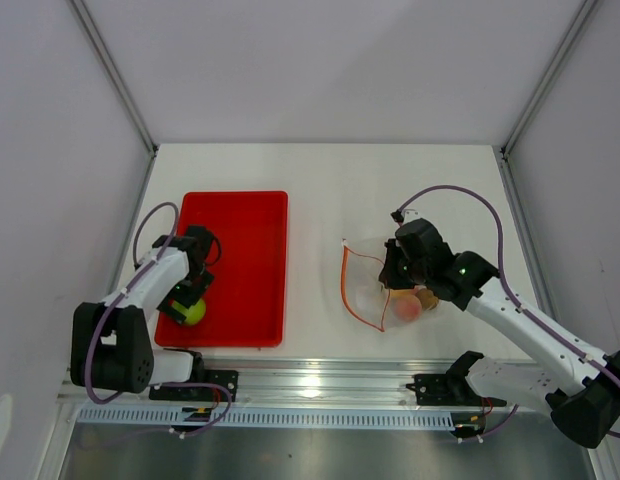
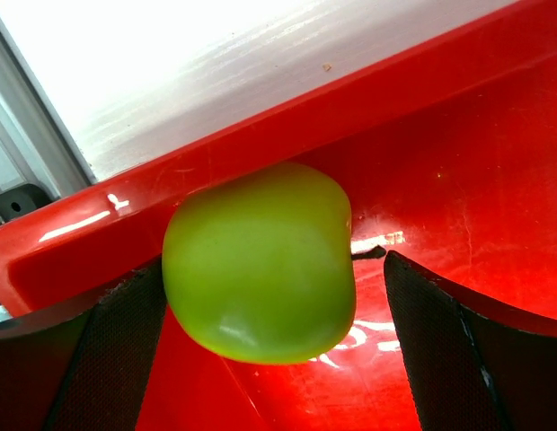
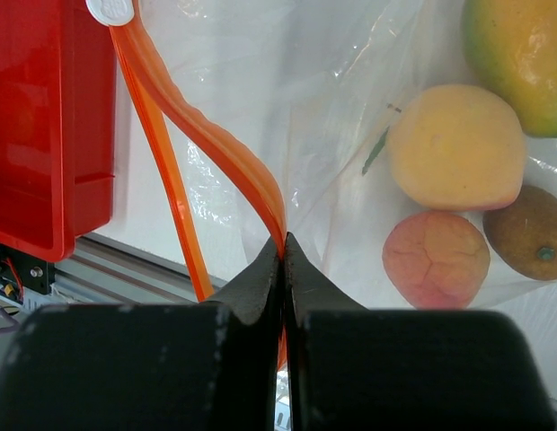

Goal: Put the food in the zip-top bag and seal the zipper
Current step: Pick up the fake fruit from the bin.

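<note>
The green apple [image 1: 194,312] lies in the near left corner of the red tray [image 1: 252,215], against its wall [image 2: 260,135]. My left gripper [image 1: 189,298] is open around the apple [image 2: 260,260]; the left finger [image 2: 117,350] is at its side and the right finger [image 2: 449,341] stands apart. The clear zip-top bag [image 1: 375,280] lies right of the tray with its mouth open. My right gripper [image 3: 283,239] is shut on the orange-red zipper [image 3: 247,175]. Inside the bag are a pink fruit [image 3: 436,259], a yellow-peach fruit [image 3: 454,148], a brown fruit [image 3: 530,232] and an orange-green fruit [image 3: 521,49].
The zipper's white slider [image 3: 110,9] sits at the strip's far end. The tray's corner [image 3: 45,117] is close to the bag's mouth. A metal rail [image 1: 320,385] runs along the near table edge. White walls enclose the table on three sides.
</note>
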